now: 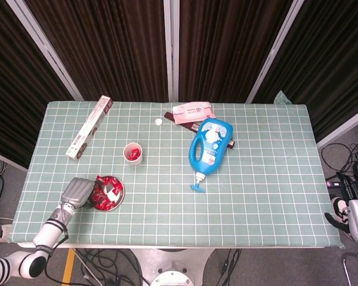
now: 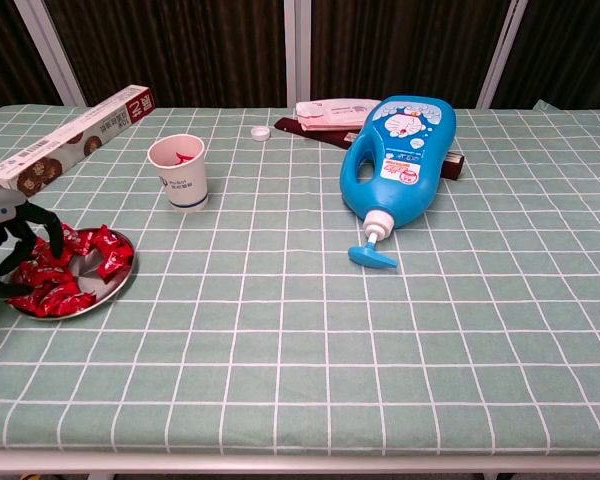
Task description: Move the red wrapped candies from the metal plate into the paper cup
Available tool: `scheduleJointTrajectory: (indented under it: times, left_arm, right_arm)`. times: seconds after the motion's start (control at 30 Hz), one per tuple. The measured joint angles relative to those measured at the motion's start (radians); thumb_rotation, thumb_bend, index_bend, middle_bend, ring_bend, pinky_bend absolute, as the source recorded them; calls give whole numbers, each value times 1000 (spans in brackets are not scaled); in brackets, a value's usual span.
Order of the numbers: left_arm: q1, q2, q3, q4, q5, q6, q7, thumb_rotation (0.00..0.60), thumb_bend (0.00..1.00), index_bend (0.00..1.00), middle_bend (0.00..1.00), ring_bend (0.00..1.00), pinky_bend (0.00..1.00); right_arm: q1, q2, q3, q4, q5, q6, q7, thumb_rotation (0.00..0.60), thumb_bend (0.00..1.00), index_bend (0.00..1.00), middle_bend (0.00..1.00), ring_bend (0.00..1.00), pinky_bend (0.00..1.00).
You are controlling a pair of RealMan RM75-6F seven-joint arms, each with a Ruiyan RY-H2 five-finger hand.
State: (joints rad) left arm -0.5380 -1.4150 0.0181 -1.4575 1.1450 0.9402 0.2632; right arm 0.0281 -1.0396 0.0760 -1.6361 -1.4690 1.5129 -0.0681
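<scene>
head view: the metal plate [image 1: 117,196] sits at the lower left of the frame on the green checked desk [image 1: 262,196], heaped with red wrapped candies [image 1: 102,183]. the left hand [image 1: 77,192] lies over the plate's left edge, back upward, so whether its fingers pinch anything cannot be told here. the paper cup [image 1: 133,153] stands just above and right of the plate, some red already inside. the right hand [image 1: 353,213] shows only partly at the lower right edge, well apart; its state is unclear.

chest view: at the far left the left hand [image 2: 10,245] reaches into the candies [image 2: 98,250], dark fingers [image 2: 52,230] spread and curled down among them; no candy is clearly pinched. the candies look light, crinkly and slippery, so pinching a twisted wrapper end seems safest.
</scene>
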Motion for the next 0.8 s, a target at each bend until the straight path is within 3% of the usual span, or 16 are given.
scheduleJointTrajectory:
  times: [0.47,0.8]
  left_arm:
    - [-5,-37,-18,43,9,-31,-19,600,270,506,784,916,1000]
    - [-11,-70,-28,100,14,-57,-50,600,376,586,807,918,1000]
  right_arm:
    - [-2,3,1,-8,7,0,-5,600,56,0,115,47,321]
    - [0,2,1,-9,13,-8,-7,600,55,0,115,47,322]
